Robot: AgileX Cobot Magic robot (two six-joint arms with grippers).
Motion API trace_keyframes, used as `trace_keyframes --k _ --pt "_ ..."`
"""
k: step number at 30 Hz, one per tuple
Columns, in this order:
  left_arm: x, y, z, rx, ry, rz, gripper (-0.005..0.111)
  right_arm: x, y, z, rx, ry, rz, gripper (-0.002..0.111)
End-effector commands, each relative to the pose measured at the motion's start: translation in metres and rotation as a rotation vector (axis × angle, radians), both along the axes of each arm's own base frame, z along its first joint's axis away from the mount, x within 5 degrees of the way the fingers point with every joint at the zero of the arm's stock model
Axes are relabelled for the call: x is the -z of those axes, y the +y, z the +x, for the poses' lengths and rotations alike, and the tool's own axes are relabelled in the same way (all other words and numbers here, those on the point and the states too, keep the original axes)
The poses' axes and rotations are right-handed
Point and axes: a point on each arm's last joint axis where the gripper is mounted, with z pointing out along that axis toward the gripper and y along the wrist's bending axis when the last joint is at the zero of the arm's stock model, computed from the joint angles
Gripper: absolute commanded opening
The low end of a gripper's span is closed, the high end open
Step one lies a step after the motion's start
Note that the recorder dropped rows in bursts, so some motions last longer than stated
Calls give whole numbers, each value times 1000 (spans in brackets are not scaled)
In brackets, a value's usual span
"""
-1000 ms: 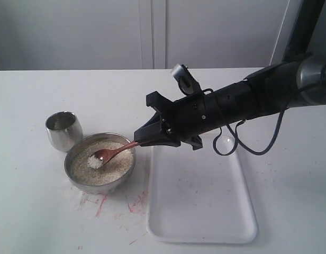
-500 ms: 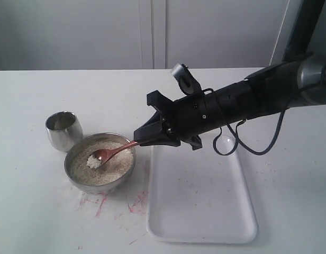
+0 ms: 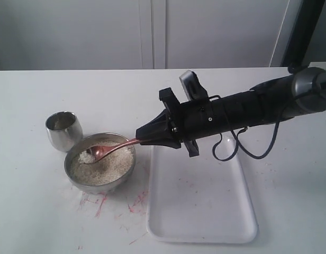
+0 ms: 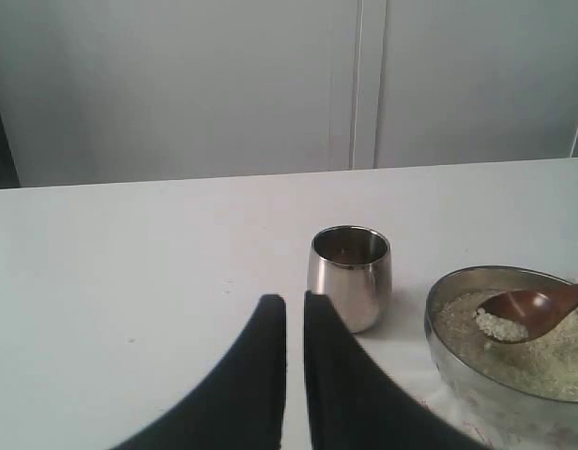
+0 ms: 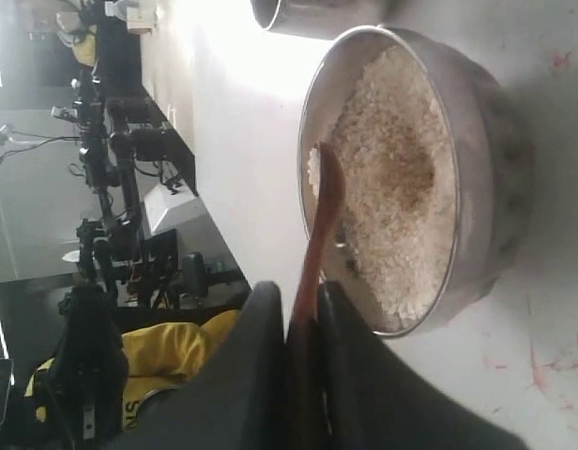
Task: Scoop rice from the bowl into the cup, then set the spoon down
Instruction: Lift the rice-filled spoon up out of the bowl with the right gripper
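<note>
The wide steel bowl (image 3: 123, 174) stands left of centre, filled with off-white rice (image 3: 107, 166). My right gripper (image 3: 142, 138) is shut on the handle of the reddish-brown wooden spoon (image 3: 107, 150); its oval end holds a small heap of grains just above the rice near the bowl's far-left rim. The small steel cup (image 3: 63, 130) stands upright just behind and left of the bowl. The left wrist view shows the cup (image 4: 351, 277), the bowl (image 4: 458, 361) and the loaded spoon (image 4: 528, 309). My left gripper (image 4: 295, 300) hangs slightly open and empty a little short of the cup.
A white rectangular tray (image 3: 200, 201) lies right of the bowl, under the right arm. Red marks (image 3: 99, 203) and stray grains dot the white table in front of the bowl. A loose black cable (image 3: 242, 145) hangs from the right arm over the tray.
The right gripper turned the spoon, carrying its small load of rice from the bowl's middle towards the far-left rim, nearer the cup. The arm rolled slightly.
</note>
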Motion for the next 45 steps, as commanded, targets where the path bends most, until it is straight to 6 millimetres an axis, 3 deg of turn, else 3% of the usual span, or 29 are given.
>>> trace_keyframes --k 1,6,13,34,45 --pt "-2 0 -1 5 -12 -6 14 3 0 2 -4 -8 44 0" --pt "-2 0 -1 5 -12 -6 14 2 -3 2 -8 -21 54 0" --pt "-2 0 -1 5 -12 -6 14 4 -22 11 56 -9 116 0" --pt "-2 0 -1 5 -12 -6 14 5 -23 17 107 -13 159 0" --pt "-2 0 -1 5 -12 -6 14 -11 -15 20 110 -57 191 0"
